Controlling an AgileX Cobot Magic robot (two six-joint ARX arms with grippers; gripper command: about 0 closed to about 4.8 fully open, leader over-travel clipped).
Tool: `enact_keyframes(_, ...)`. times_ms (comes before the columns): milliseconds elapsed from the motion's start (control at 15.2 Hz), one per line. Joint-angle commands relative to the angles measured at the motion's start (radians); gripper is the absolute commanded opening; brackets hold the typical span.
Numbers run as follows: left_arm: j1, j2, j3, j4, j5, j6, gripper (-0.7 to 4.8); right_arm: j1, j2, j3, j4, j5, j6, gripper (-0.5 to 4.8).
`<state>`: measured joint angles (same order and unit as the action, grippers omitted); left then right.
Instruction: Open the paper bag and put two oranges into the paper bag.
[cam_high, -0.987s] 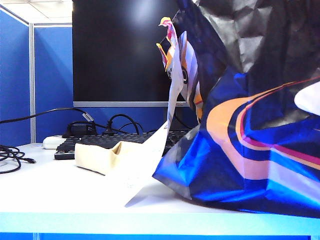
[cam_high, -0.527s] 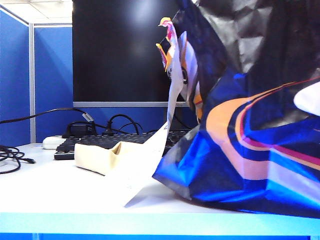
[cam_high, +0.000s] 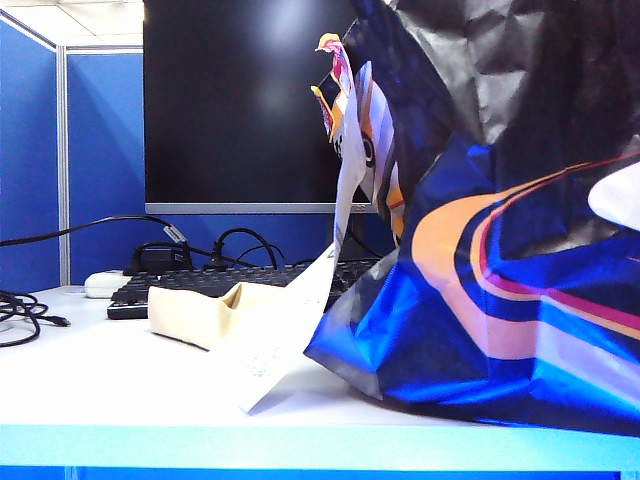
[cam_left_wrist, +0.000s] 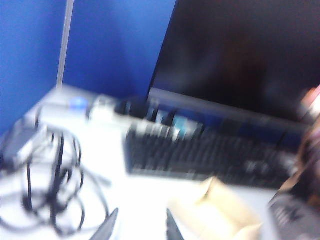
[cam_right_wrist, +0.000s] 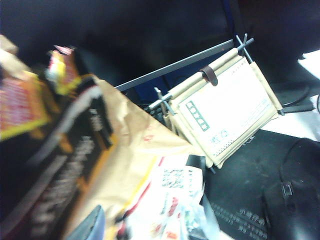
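Crinkled glossy striped paper bag (cam_high: 500, 250)

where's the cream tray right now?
Exterior view: the cream tray sits on the white table, left of centre, in front of the black keyboard and just left of the paper bag.

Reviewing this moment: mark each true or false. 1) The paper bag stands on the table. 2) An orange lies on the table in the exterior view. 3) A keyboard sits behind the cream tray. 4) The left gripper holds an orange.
1) True: the paper bag stands on the table.
2) False: no orange shows there.
3) True: the keyboard lies behind the cream tray.
4) False: the left gripper is empty over the table.
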<state>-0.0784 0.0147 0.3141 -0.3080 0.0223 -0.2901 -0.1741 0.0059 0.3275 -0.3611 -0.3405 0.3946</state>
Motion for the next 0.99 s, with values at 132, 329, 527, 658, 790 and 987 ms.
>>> enact_keyframes(132,0.001,0.0,-0.141,0.063,-0.024,0.032,1.1,0.002,0.001,-0.234,0.293,0.09,0.008,1.98)
enact_keyframes(329,0.001,0.0,-0.208,0.062,-0.095,0.075,1.07,0.002,0.005,-0.322,0.257,0.273,-0.051,2.02)
enact_keyframes(527,0.002,0.006,-0.285,0.068,-0.09,0.085,1.17,0.002,0.002,-0.322,0.25,0.283,-0.04,2.02)
enact_keyframes(658,0.001,0.01,-0.284,0.07,-0.086,0.083,1.17,0.003,-0.001,-0.322,0.251,0.254,-0.033,2.02)
enact_keyframes(790,0.0,0.01,-0.284,0.07,-0.024,0.047,1.18,0.003,-0.003,-0.322,0.255,0.253,-0.028,2.02)
enact_keyframes(987,0.0,0.01,-0.284,0.07,-0.025,0.047,1.18,0.002,-0.003,-0.322,0.255,0.253,-0.028,2.02)
